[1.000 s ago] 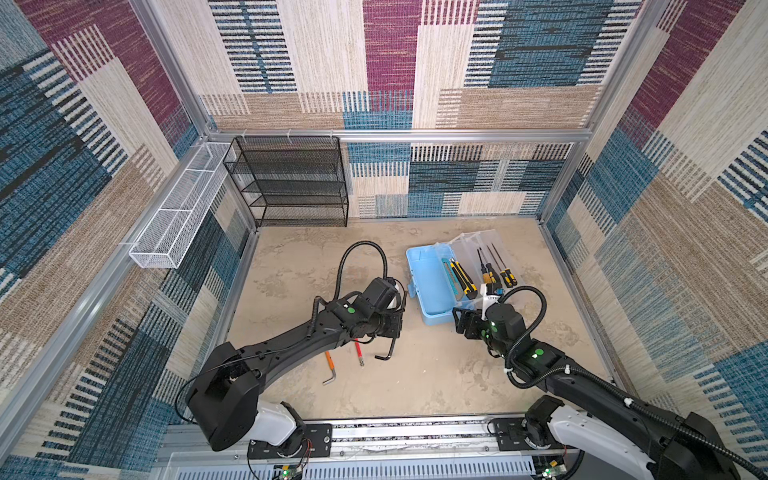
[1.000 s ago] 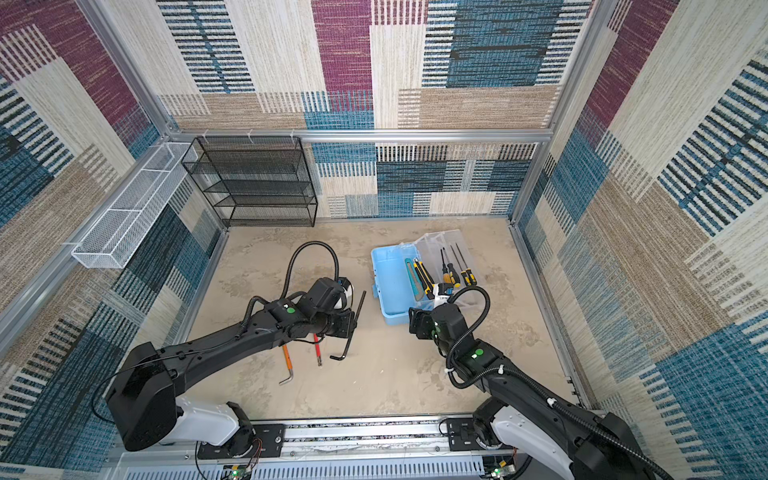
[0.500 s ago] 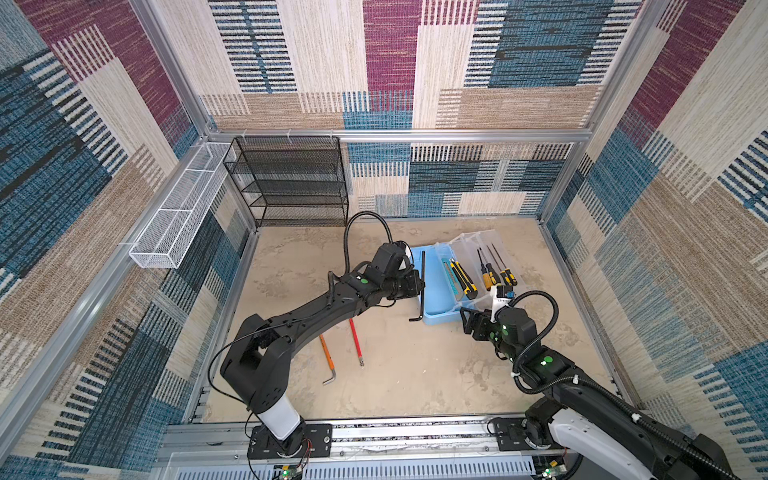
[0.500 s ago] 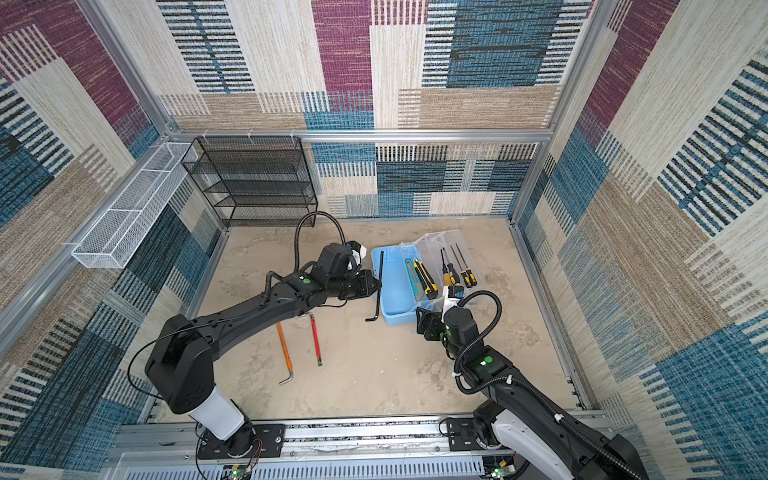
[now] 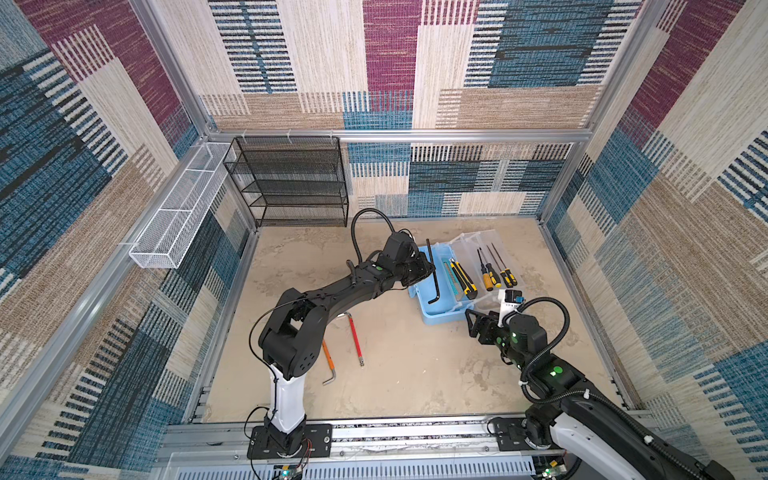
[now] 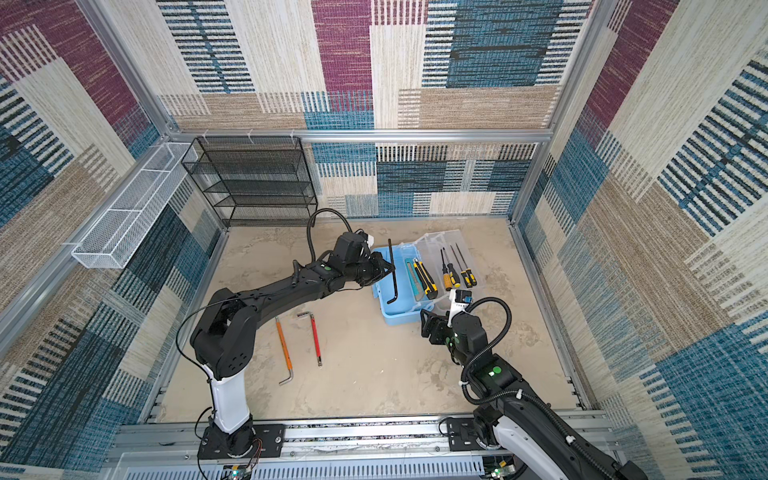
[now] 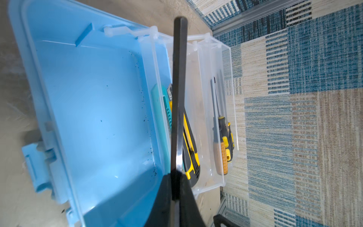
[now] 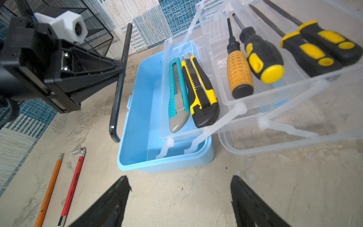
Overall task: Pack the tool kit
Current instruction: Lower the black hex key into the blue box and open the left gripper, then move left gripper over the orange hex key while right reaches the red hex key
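left tool [image 5: 428, 268] pinching black hex key [image 5: 434, 286], seemingly above blue box [image 5: 443, 318]

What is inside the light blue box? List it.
The light blue box: bare floor, dark specks. The clear tray holding two utility knives overhangs one side, partly hiding the floor beneath.

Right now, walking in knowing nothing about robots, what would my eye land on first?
First, the left claw, shut on a long black hex key at the rim of the open blue box. Next, the screwdrivers and two knives in its clear trays. A red hex key and an orange hex key lie on the table by the left arm, and the right claw stands open before the box.
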`<state>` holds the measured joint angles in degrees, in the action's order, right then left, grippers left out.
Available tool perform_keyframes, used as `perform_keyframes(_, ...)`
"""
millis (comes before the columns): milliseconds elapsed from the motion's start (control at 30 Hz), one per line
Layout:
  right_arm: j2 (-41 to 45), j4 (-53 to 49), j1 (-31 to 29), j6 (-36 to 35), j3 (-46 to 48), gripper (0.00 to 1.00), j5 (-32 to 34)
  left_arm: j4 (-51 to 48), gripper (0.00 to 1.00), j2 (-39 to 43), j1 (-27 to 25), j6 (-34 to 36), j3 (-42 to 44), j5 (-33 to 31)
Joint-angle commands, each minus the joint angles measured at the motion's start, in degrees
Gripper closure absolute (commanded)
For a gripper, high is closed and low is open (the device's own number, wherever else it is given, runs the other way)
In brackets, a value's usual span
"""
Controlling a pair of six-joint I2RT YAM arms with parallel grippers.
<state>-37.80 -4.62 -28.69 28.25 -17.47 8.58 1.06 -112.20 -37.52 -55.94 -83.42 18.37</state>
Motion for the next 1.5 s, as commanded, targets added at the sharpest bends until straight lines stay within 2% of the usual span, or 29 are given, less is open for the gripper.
perform_keyframes(0, 0.9, -0.6, 0.1, 1.0, 0.7, 0.17, 0.0, 1.4, 1.0, -2.3, 0.0, -1.9, -1.9, 0.3)
perform_keyframes(167, 2.3, -2.0, 0.1, 1.1, 0.8, 0.17, 0.5, 1.1, 1.0, -4.3, 0.1, -2.6, -1.0, -0.6)
perform_keyframes(333, 2.6, -2.5, 0.1, 1.1, 0.8, 0.17, 0.6, -1.5, 1.0, -4.9, 0.1, -0.3, -1.9, -1.7)
perform_keyframes(533, 2.4, -2.7, 0.1, 1.3, 0.3, 0.17, 0.6, -2.6, 0.84, -5.7, 0.1, 0.1, -1.8, -1.3)
perform_keyframes(700, 2.6, -3.8, 0.1, 1.3, -0.2, 0.17, 1.0, -3.1, 0.66, -5.0, 0.1, 0.6, -0.8, -1.6)
perform_keyframes(1033, 0.4, -4.1, 0.1, 1.3, -2.4, 0.18, 0.7, -1.1, 0.6, -2.9, 0.1, 0.9, 1.6, -0.6)
perform_keyframes(1167, -0.8, -3.9, 0.1, 0.7, -3.7, 0.2, -0.4, -0.4, 0.59, 0.0, 0.1, 2.3, 4.2, -0.5)
perform_keyframes(1300, -2.1, -0.8, 0.1, -0.5, -4.3, 0.22, -4.2, 1.4, 0.47, 5.6, 0.1, 5.7, 9.9, -1.5)
perform_keyframes(1467, -5.0, 3.6, 0.0, -0.9, -5.4, 0.26, -8.8, -3.4, 0.33, 16.1, 0.2, 12.7, 18.5, -9.4)
